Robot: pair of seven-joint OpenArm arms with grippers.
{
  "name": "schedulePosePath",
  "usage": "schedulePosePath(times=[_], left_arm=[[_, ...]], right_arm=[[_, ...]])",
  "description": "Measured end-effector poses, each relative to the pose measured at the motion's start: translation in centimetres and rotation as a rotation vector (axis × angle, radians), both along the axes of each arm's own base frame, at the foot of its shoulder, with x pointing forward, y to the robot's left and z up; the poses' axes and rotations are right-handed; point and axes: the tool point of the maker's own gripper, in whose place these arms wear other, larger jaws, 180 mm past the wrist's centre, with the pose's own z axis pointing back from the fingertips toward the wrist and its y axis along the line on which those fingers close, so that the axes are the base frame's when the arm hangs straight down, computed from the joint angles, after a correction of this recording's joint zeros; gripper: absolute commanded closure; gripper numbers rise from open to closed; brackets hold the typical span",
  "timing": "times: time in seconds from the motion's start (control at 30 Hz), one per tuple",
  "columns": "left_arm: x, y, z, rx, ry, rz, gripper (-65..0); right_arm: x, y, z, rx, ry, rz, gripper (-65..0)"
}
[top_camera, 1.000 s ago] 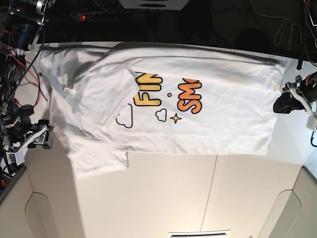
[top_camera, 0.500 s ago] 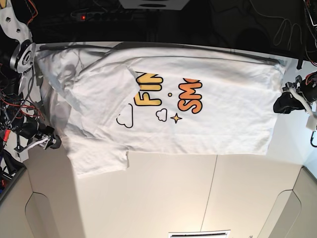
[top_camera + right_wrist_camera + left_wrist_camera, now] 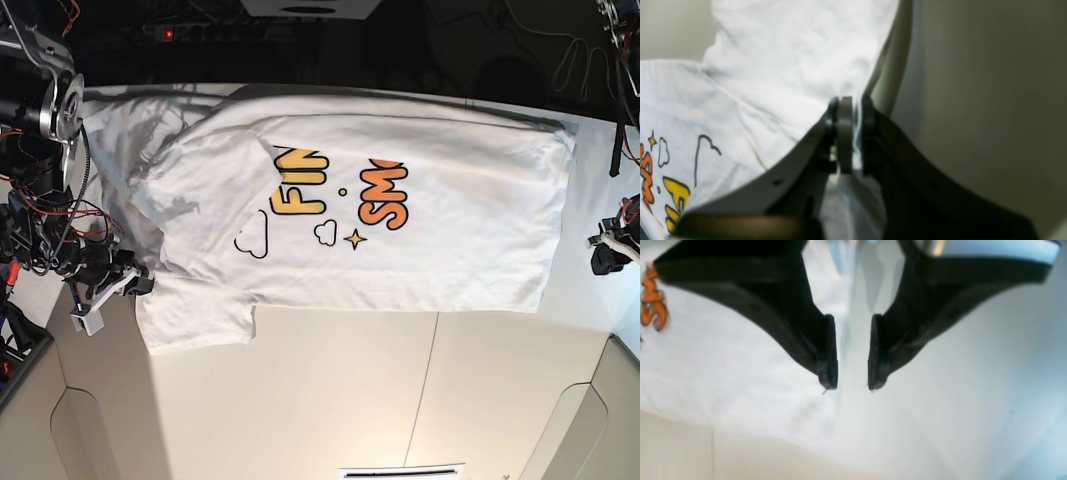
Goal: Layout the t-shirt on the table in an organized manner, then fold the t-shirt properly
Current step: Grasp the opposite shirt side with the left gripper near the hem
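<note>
The white t-shirt (image 3: 420, 250) lies spread print-up across the table (image 3: 330, 400), with yellow and orange letters, clouds and a star showing. One sleeve is folded over its upper left part. At the shirt's left edge, my right gripper (image 3: 133, 284) is shut on the fabric. The right wrist view shows a strip of t-shirt (image 3: 780, 73) cloth pinched in that gripper (image 3: 853, 105). My left gripper (image 3: 606, 252) sits just off the shirt's right edge. In its wrist view the left gripper (image 3: 851, 385) is open over the t-shirt (image 3: 740, 373) hem, holding nothing.
A thin dark seam (image 3: 430, 380) runs across the table's front half. Rounded cut-outs sit at the front left (image 3: 95, 430) and front right (image 3: 580, 430) corners. Cables and dark equipment (image 3: 30, 150) crowd the left side and the back edge.
My right arm has moved in to the shirt's left edge and its jaws have shut on the cloth. My left gripper has drawn away from the shirt's right edge, toward the front right.
</note>
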Motion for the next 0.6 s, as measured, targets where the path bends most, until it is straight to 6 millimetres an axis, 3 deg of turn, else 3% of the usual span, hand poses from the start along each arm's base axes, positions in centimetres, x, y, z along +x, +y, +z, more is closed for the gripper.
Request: schedulePosePath(times=[0.1,0.2,0.4,0.6], left_arm=[[2.1,1.1,-1.5,-0.102,0.005,0.085,-20.7],[3.9,1.3,-3.3,-0.204,0.013,0.147,-26.5],[5.9,-1.6,-5.6,-0.371,0.043,0.148,-28.5],[6.7,-2.9,-6.2,-0.282,0.071,0.079,-28.5]], right_arm=[[0.1,0.0,0.1,-0.003,-0.002,0.003,0.0],[0.0,0.0,0.0,-0.002,-0.001,0.003,0.0],[0.1,0.4,0.2,0.032,-0.005,-0.016,0.0],[0.1,0.4,0.2,0.036,-0.006,-0.018,0.0]])
